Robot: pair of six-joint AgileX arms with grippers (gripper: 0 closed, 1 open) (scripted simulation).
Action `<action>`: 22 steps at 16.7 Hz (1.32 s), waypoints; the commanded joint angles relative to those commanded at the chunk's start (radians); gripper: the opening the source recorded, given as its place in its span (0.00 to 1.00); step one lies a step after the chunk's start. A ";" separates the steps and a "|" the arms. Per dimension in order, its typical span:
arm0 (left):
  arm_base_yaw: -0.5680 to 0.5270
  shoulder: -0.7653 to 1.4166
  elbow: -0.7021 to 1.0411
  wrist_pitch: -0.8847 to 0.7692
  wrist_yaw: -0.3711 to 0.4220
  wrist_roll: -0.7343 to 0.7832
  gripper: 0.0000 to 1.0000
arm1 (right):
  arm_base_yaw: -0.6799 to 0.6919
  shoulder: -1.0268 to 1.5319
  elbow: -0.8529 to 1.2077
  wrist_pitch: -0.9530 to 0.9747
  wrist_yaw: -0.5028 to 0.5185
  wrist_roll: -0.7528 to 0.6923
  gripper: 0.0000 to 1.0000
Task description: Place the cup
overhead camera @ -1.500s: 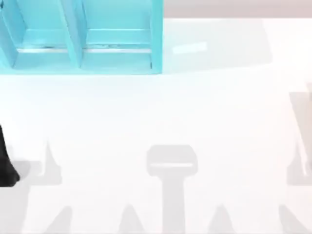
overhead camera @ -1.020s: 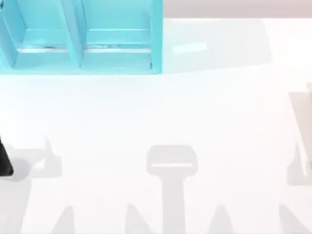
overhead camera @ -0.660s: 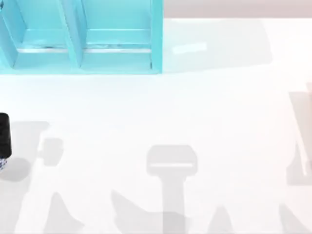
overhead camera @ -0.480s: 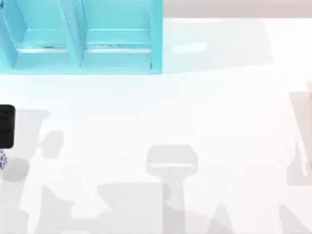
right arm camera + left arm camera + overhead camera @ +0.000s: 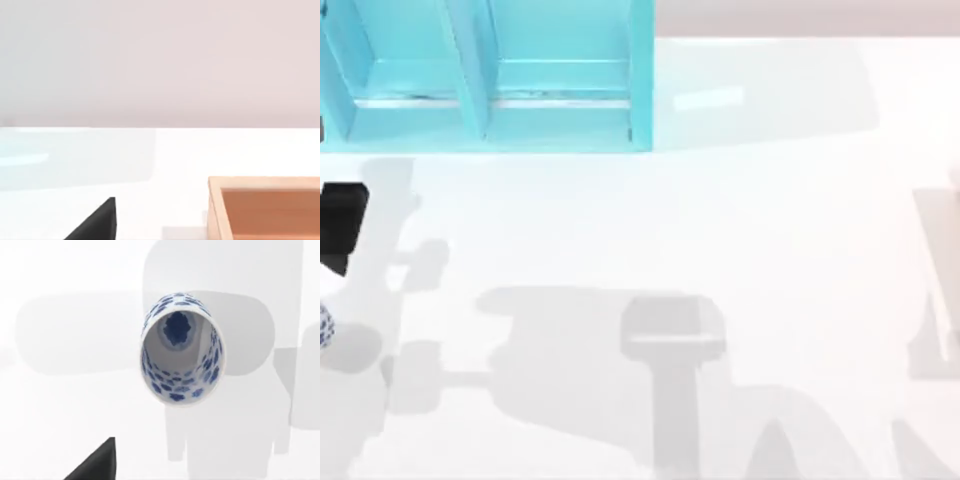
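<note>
Cup (image 5: pixel 324 326) sits on the white table (image 5: pixel 720 220) at far left edge of top frame, mid-low, upright, mouth open to the left wrist camera (image 5: pixel 181 347). Left gripper (image 5: pixel 340 225) is just above it in the frame, apart from the cup; cannot tell its finger state. Turquoise shelf (image 5: pixel 640 80) upper left, well apart. Judging: cup not grasped, placing still all to do. Right arm parked by a wooden box (image 5: pixel 265 207).

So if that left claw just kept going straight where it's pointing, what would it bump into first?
Most likely the cup. The left wrist view looks straight down into its open mouth, with the white table under it. From above, the left gripper sits a little off the cup, so depth is uncertain.
</note>
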 joint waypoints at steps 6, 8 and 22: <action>0.002 0.060 0.059 -0.046 0.000 0.003 1.00 | 0.000 0.000 0.000 0.000 0.000 0.000 1.00; -0.003 0.058 0.053 -0.040 0.000 0.002 1.00 | 0.000 0.000 0.000 0.000 0.000 0.000 1.00; 0.006 0.173 -0.224 0.350 0.000 0.008 1.00 | 0.000 0.000 0.000 0.000 0.000 0.000 1.00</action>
